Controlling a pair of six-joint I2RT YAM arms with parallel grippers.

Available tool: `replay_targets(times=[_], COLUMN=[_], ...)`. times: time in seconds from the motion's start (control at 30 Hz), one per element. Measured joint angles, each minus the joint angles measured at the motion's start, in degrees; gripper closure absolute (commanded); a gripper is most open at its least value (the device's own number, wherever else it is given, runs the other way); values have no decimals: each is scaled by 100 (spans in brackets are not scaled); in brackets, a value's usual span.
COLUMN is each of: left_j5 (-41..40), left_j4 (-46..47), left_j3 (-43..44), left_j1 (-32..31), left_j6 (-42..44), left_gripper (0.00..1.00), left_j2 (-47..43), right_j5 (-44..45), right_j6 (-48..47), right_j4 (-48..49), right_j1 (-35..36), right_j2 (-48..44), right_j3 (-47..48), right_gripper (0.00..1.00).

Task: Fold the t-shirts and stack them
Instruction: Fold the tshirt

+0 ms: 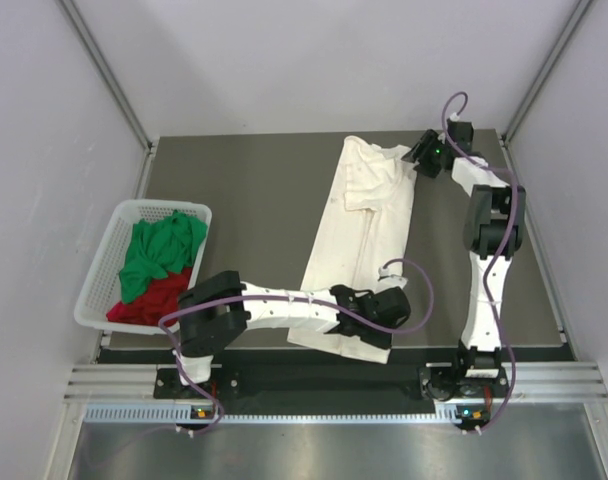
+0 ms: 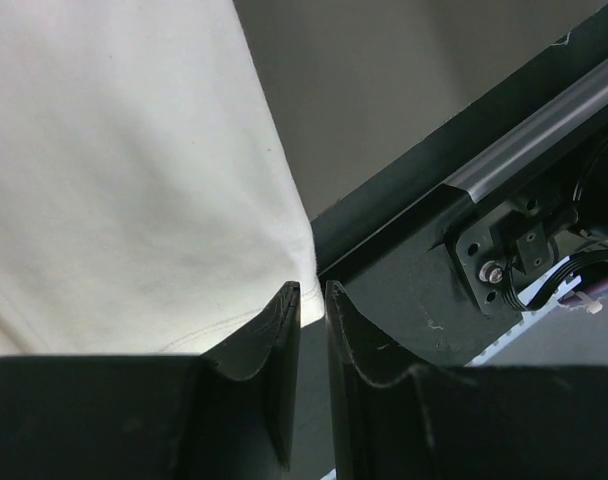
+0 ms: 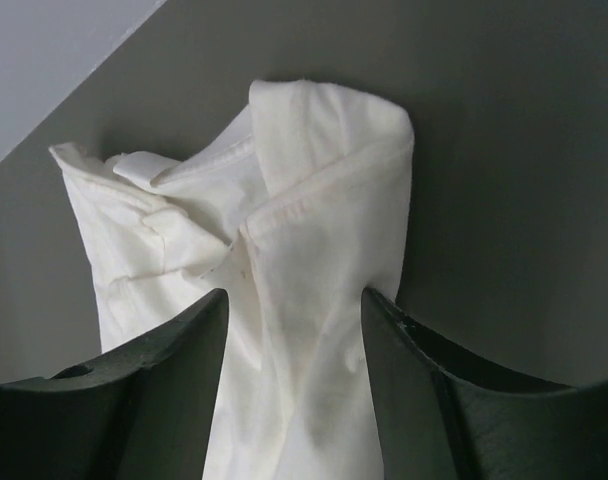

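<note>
The cream-white t-shirt (image 1: 359,240) lies folded lengthwise down the middle of the dark table. My left gripper (image 1: 384,322) is low at the shirt's near right corner. In the left wrist view its jaws (image 2: 312,292) stand a thin slit apart with the hem corner (image 2: 306,300) visible between their tips. My right gripper (image 1: 418,160) is at the far right corner. There a bunched fold of the shirt (image 3: 324,200) rises between its fingers (image 3: 294,300) and fills the gap. The green t-shirt (image 1: 159,250) and the red t-shirt (image 1: 152,302) lie crumpled in the basket.
The white mesh basket (image 1: 96,275) stands at the table's left edge. The table's front rail (image 2: 524,140) and the right arm's base (image 2: 544,250) are just beyond the left gripper. Grey walls close in the back and both sides.
</note>
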Motion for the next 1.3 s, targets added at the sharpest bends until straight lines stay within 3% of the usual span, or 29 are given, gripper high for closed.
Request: replay_targets(times=[0.37, 0.97, 1.1, 1.13, 1.23, 1.3], left_j5=[-131, -173, -175, -173, -164, -149], left_j4=[-26, -101, -79, -79, -63, -48], left_j3=[201, 212, 155, 133, 94, 92], left_j1=[-4, -4, -4, -4, -4, -4], left_j6=[136, 116, 72, 52, -11, -31], left_gripper=[78, 78, 78, 78, 78, 79], left_j2=[210, 442, 442, 442, 442, 442], right_j5=[-258, -313, -269, -267, -280, -278], right_j6=[-59, -313, -308, -302, -256, -245], right_j4=[299, 76, 13, 4, -15, -4], right_j1=[-308, -363, -363, -363, -365, -365], right_j2=[-33, 667, 903, 979, 1152, 1207], right_j3=[-131, 876, 1241, 1333, 1486, 1552], right_gripper=[46, 57, 73, 82, 96, 100])
